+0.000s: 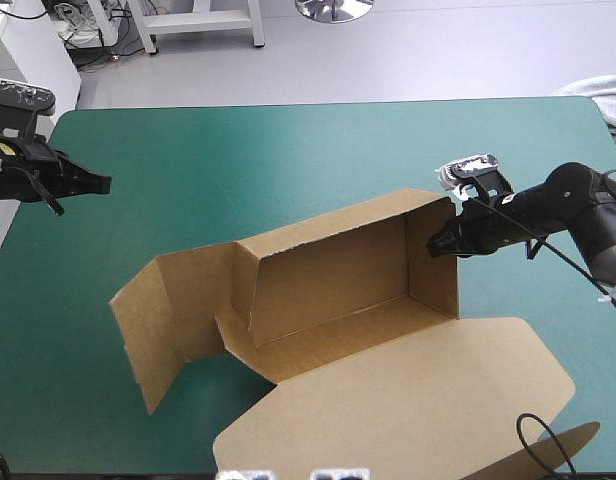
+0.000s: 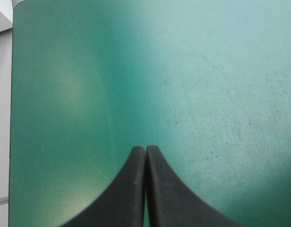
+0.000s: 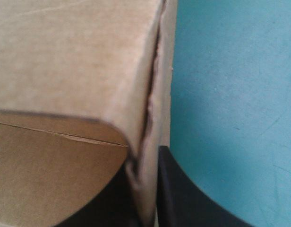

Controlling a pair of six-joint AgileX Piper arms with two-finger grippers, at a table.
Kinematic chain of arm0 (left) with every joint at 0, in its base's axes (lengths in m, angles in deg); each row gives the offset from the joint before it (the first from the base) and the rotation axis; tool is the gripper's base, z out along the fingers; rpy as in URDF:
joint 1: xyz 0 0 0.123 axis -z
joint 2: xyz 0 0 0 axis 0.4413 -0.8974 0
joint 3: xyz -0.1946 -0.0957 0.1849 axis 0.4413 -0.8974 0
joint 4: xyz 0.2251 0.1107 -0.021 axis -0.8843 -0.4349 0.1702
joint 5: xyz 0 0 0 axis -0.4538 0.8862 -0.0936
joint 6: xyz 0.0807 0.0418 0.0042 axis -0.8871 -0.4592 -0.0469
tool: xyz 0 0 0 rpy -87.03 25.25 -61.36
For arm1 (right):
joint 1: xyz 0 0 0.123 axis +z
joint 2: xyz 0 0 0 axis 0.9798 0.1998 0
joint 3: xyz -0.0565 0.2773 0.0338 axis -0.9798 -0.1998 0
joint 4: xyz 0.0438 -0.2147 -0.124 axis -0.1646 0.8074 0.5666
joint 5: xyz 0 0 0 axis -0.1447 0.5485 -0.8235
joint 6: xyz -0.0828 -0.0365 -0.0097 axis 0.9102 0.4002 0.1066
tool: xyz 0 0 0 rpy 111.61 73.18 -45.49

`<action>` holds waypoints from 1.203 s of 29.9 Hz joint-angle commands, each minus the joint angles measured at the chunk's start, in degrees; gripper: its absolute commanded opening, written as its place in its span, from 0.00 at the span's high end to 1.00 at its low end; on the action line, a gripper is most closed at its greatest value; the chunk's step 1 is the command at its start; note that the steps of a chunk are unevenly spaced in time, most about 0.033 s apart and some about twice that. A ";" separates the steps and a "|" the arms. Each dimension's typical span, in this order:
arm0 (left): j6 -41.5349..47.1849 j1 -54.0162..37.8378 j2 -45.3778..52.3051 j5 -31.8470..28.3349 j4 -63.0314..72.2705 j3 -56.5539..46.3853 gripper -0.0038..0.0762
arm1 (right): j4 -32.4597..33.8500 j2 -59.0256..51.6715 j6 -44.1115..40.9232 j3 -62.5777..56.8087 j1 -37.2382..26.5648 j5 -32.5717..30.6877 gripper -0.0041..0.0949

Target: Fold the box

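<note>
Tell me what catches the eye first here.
The brown box, half raised with its lid flat toward the near edge, fills the middle of the teal-green cover. The right hand pinches its right end wall; the left hand hangs shut, far off by the left edge.

— Where is the box?
— The box (image 1: 328, 290) sits in the middle of the table (image 1: 288, 140). Its lid (image 1: 408, 400) lies flat by the near edge.
— And the grippers?
— The right gripper (image 1: 438, 240) is at the box's right wall, and the wall is between its fingers (image 3: 178, 198). The left gripper (image 1: 103, 183) is over the table's left side, well apart from the box.
</note>
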 commanded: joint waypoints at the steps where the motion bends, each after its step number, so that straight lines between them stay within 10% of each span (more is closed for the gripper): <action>1: 0.70 0.08 1.78 2.12 1.28 1.55 0.97 | -0.79 0.42 -2.76 3.33 0.11 -3.30 0.98; 24: 0.70 0.08 1.78 0.55 3.62 1.55 0.97 | 6.92 24.53 -16.04 29.95 2.71 -8.86 0.95; 36: 0.56 0.08 1.78 -0.41 3.62 1.55 0.97 | 3.82 26.21 -16.32 33.66 2.71 -8.86 0.31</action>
